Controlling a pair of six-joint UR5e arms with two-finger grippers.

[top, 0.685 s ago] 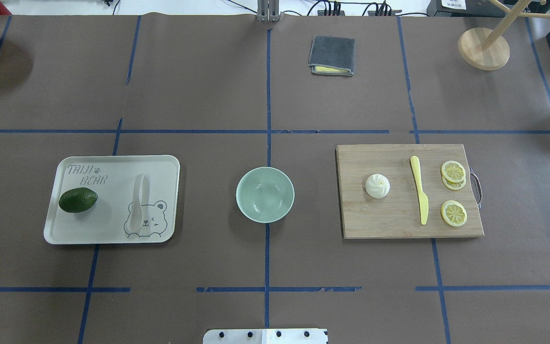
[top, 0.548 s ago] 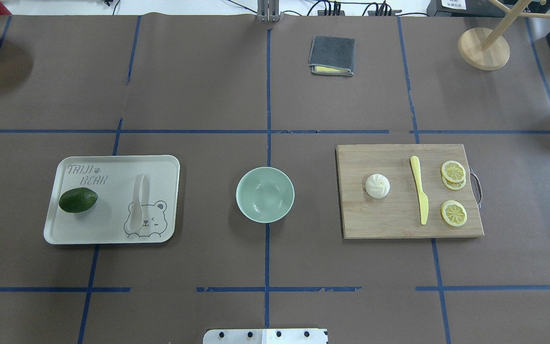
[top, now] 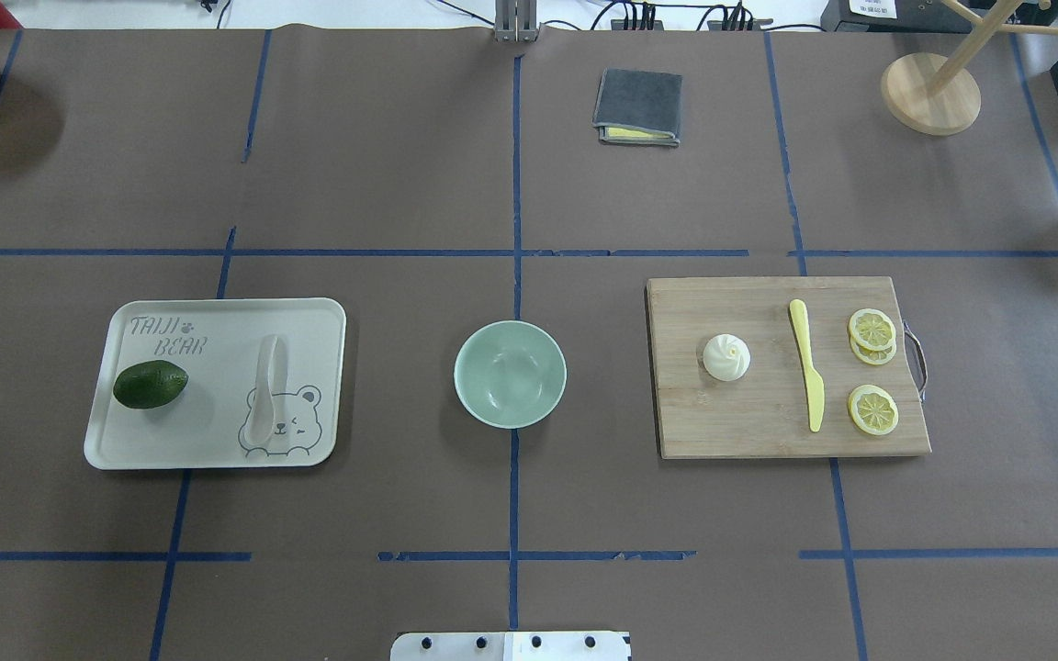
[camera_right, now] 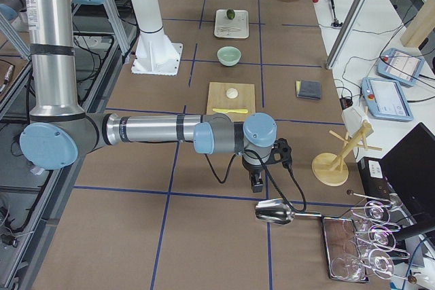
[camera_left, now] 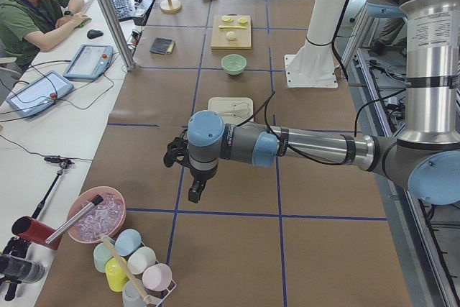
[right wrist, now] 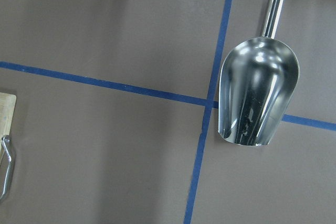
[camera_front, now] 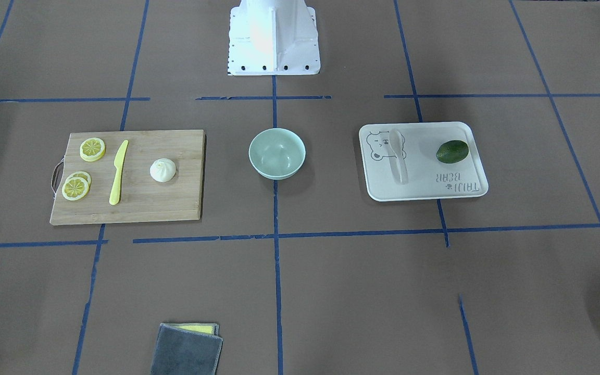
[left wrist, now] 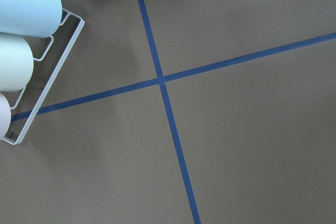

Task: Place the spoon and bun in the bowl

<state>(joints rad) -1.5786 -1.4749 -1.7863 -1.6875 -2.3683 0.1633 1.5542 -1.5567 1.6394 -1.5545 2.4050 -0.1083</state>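
The off-white spoon (top: 264,390) lies on a cream tray (top: 217,321) at the left, scoop toward the robot, and also shows in the front view (camera_front: 398,159). The white pleated bun (top: 726,357) sits on a wooden cutting board (top: 749,422) at the right. The empty mint-green bowl (top: 510,374) stands between them at the table's middle. Both grippers show only in the side views. The left gripper (camera_left: 192,192) hangs over bare table far beyond the tray. The right gripper (camera_right: 256,183) hangs beyond the board, near a metal scoop (camera_right: 275,214). I cannot tell whether either is open.
A dark green lime (top: 151,384) shares the tray. A yellow knife (top: 807,376) and lemon slices (top: 872,408) lie on the board. A folded grey cloth (top: 638,106) and a wooden stand (top: 930,92) are at the back. A cup rack (left wrist: 21,51) is off to the side of the left wrist.
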